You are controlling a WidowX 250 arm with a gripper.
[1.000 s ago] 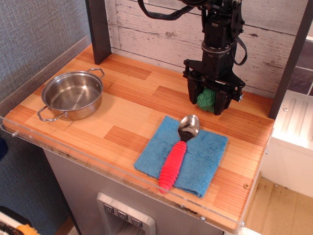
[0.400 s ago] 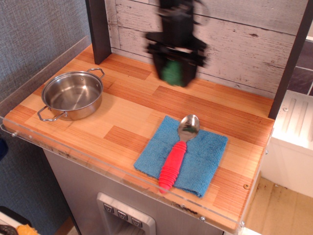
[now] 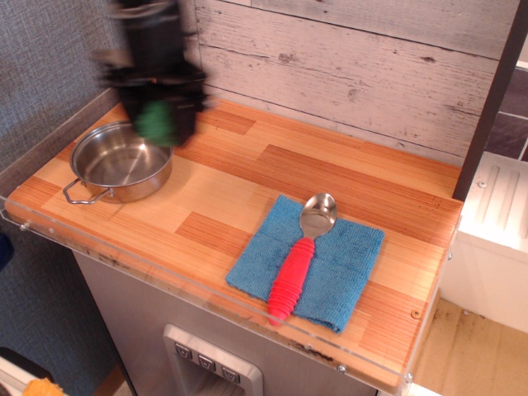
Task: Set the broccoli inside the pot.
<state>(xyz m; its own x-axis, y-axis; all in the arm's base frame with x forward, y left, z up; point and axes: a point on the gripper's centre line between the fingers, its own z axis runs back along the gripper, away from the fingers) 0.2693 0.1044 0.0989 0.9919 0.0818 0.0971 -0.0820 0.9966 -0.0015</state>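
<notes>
My gripper (image 3: 157, 122), black and motion-blurred, hangs at the upper left and is shut on the broccoli (image 3: 153, 122), a dark green lump held between its fingers. It is in the air over the far right rim of the pot (image 3: 121, 162), a shallow shiny steel pot with wire loop handles that stands at the left of the wooden counter. The inside of the pot shows bare metal.
A blue cloth (image 3: 309, 261) lies at the front right of the counter with a red-handled metal spoon (image 3: 300, 255) on it. A clear plastic lip runs along the counter's front and left edges. A plank wall backs the counter.
The gripper has carried the broccoli from the right back of the counter leftward, across the middle, to above the pot's rim. The pot, cloth and spoon have not moved.
</notes>
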